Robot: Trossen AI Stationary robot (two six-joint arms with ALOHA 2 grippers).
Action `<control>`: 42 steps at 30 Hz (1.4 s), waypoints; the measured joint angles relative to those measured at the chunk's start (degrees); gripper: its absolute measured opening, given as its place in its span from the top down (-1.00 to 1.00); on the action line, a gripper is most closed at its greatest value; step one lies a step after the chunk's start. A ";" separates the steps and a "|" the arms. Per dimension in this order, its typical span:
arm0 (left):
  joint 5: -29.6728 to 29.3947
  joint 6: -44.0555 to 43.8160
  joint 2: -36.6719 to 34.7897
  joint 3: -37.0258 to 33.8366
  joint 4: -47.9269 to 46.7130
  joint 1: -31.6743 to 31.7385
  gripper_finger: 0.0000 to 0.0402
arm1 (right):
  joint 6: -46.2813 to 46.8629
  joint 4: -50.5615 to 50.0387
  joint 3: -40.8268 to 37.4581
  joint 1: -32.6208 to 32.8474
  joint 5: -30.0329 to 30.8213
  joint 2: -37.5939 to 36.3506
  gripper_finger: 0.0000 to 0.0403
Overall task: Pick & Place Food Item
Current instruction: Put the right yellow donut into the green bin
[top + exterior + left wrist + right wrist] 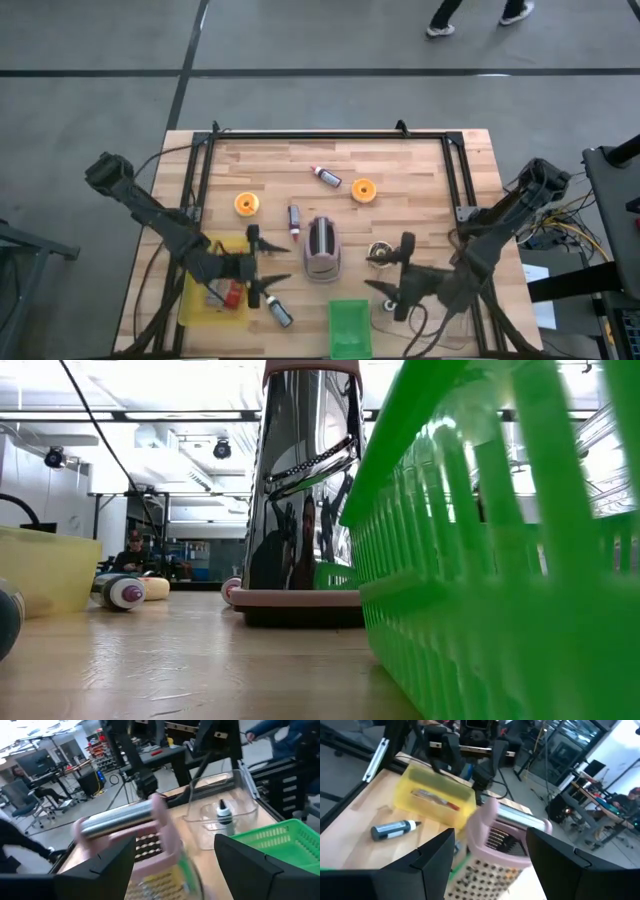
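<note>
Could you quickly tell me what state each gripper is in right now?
Left gripper: open, holding nothing, beside the yellow bin.
Right gripper: open, holding nothing, to the right of the grater.

Even overhead light, soft shadows on the table. Low view: ceiling lights blown out, green basket close and out of focus, grater mirrors the room. Both wrist views motion-blurred.
</note>
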 joint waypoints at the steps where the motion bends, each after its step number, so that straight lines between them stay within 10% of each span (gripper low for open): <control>1: 0.36 -0.75 -1.51 -1.45 0.44 0.64 -0.36 | 0.45 0.13 -1.41 -0.14 0.00 -1.43 -0.20; 15: 12.57 -7.10 -13.42 -20.70 14.01 16.04 -0.36 | 5.32 5.52 -20.69 -11.00 -4.10 -19.34 -0.20; 42: 15.36 -9.79 -7.01 -21.65 17.35 21.38 -0.36 | 2.60 18.82 -38.52 -21.53 -13.90 -22.98 -0.20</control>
